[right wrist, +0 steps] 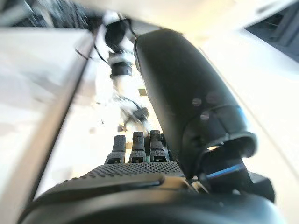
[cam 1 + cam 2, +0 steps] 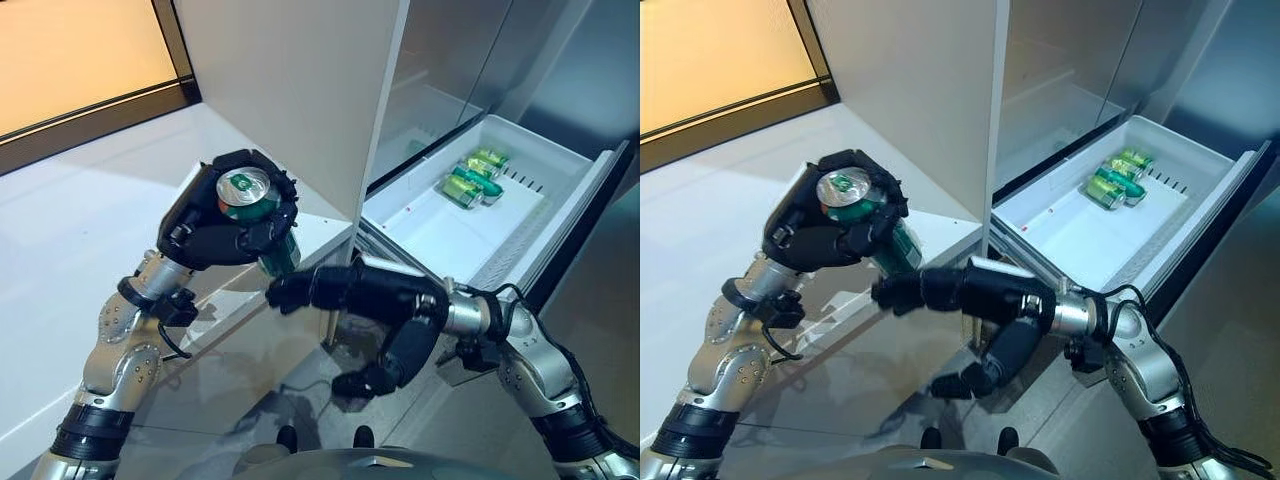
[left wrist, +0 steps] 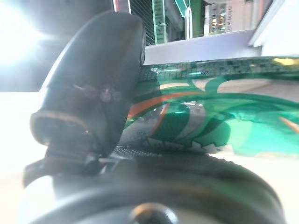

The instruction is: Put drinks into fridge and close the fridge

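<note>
My left hand (image 2: 215, 235) is shut on a green can (image 2: 245, 195) and holds it up, top towards me, in front of the white cabinet side panel (image 2: 290, 90). The left wrist view shows the can (image 3: 224, 116) lying across the palm with the thumb (image 3: 93, 93) curled over it. My right hand (image 2: 375, 290) reaches in from the right, open, with its straight fingertips at the can's lower end and its thumb hanging down. The fridge's white drawer (image 2: 430, 235) stands pulled out to the right, with green cans (image 2: 475, 178) lying at its far end.
The cabinet side panel's edge stands between the left hand and the open drawer. A white counter (image 2: 70, 220) lies to the left, with an orange wall behind it. The drawer's dark front (image 2: 590, 210) juts out at the right.
</note>
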Available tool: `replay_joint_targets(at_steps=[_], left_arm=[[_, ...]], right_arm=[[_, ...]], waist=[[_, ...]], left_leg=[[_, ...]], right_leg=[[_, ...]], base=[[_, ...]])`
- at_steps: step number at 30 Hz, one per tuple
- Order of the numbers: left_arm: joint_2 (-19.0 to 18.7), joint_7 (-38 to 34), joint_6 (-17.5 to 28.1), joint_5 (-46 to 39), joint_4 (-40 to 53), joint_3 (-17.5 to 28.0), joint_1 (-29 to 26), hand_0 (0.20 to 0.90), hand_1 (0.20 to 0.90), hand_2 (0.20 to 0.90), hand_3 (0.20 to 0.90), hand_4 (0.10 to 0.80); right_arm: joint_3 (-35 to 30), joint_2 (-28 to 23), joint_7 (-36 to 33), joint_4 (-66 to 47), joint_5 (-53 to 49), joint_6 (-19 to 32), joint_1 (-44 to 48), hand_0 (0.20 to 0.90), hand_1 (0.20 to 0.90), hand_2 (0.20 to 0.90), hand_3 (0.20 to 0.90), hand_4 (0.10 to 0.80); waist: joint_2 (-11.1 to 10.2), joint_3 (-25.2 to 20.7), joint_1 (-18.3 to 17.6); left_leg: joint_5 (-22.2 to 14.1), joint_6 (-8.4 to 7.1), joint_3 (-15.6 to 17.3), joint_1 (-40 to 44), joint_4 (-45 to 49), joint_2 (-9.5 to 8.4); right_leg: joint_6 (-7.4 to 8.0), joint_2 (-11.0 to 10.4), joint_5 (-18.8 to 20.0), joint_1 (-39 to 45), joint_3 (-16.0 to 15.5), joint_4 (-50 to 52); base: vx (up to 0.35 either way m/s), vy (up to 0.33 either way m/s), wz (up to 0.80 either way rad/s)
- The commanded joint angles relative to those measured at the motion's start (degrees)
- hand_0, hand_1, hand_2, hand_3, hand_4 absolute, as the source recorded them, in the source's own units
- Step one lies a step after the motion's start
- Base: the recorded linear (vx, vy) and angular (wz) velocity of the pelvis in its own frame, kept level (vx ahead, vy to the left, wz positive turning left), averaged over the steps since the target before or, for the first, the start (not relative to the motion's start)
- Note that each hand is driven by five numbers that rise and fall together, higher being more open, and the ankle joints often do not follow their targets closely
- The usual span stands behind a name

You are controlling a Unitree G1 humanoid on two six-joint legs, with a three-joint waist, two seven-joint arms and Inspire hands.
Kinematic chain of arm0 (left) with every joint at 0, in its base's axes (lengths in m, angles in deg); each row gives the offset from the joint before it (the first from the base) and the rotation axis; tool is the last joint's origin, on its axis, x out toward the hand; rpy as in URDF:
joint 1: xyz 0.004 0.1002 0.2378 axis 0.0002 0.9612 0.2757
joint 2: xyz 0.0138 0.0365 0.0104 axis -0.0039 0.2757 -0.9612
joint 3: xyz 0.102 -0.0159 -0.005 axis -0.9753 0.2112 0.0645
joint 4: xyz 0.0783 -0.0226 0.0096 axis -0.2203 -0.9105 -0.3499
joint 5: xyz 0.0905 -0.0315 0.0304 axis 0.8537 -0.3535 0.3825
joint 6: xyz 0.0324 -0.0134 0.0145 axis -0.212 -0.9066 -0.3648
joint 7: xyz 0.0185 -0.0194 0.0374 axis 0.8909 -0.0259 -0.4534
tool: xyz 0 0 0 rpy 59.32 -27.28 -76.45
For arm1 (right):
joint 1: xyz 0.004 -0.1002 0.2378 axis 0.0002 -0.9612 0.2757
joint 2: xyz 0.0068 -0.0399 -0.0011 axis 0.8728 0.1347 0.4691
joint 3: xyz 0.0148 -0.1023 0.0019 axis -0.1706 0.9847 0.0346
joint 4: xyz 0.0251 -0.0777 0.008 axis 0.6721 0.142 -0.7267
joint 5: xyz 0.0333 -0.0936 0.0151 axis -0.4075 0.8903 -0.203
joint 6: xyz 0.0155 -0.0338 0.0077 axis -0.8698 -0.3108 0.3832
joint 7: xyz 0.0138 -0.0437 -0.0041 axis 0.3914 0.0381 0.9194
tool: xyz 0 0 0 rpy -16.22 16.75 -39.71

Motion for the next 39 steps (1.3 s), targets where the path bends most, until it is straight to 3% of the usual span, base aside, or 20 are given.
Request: replay_joint_targets(at_steps=[1,7,12,20,39], left_arm=[[-0.3,-1.3,10.3,-4.6,6.6,6.2,-9.4,0.3,0.3,0.3,0.2,0.1],[-2.1,-6.9,10.6,3.1,4.5,6.9,-9.0,0.3,0.3,0.3,0.2,0.1],[-2.7,-4.0,8.1,-0.8,4.4,7.1,-8.1,0.3,0.3,0.3,0.2,0.1],[-3.3,-4.0,5.2,1.5,3.9,2.3,-10.2,0.3,0.3,0.3,0.2,0.1],[-2.9,-1.2,1.1,-0.7,5.2,-4.6,-15.0,0.3,0.3,0.3,0.2,0.1]], right_arm=[[-3.2,0.6,-4.2,-3.8,-5.6,4.2,3.9,0.9,0.9,0.9,0.9,0.8],[-5.4,-0.6,-8.5,-3.3,-5.4,6.0,5.1,0.9,0.9,0.9,0.9,0.8],[-7.3,-1.8,-15.2,-0.5,-1.9,6.5,5.6,0.9,0.9,0.9,0.9,0.8],[-3.8,-4.0,-22.0,2.0,1.3,4.3,10.9,0.9,0.9,0.9,0.9,0.8],[5.9,-2.7,-25.0,5.7,2.6,0.6,20.1,0.9,0.9,0.9,0.9,0.8]], waist=[[0.3,-7.3,-0.1],[0.5,-7.3,-0.3],[0.6,-7.2,-0.3],[0.8,-6.8,-0.2],[0.4,-6.8,1.4]], left_leg=[[-6.5,-0.93,-2.4,0.4,0.1,-0.55],[-6.6,-0.99,-2.3,0.4,0.1,-0.51],[-6.3,-1.13,-2.5,0.1,0.1,-0.52],[-6.8,-1.07,-2.8,0.6,0.1,-0.6],[-7.0,-0.92,-4.0,1.2,0.1,-0.89]], right_leg=[[3.96,-0.9,-3.9,1.9,-1.4,0.6],[3.96,-0.8,-3.9,1.8,-1.3,0.6],[4.03,-0.9,-3.7,1.5,-1.5,0.6],[3.81,-0.7,-4.1,2.0,-1.6,0.6],[3.45,-0.9,-4.3,2.9,-2.6,0.6]], base=[[0.0,0.0,0.0],[0.0,0.0,0.0],[0.0,0.0,0.0],[0.015,0.003,0.0],[0.009,-0.001,0.0]])
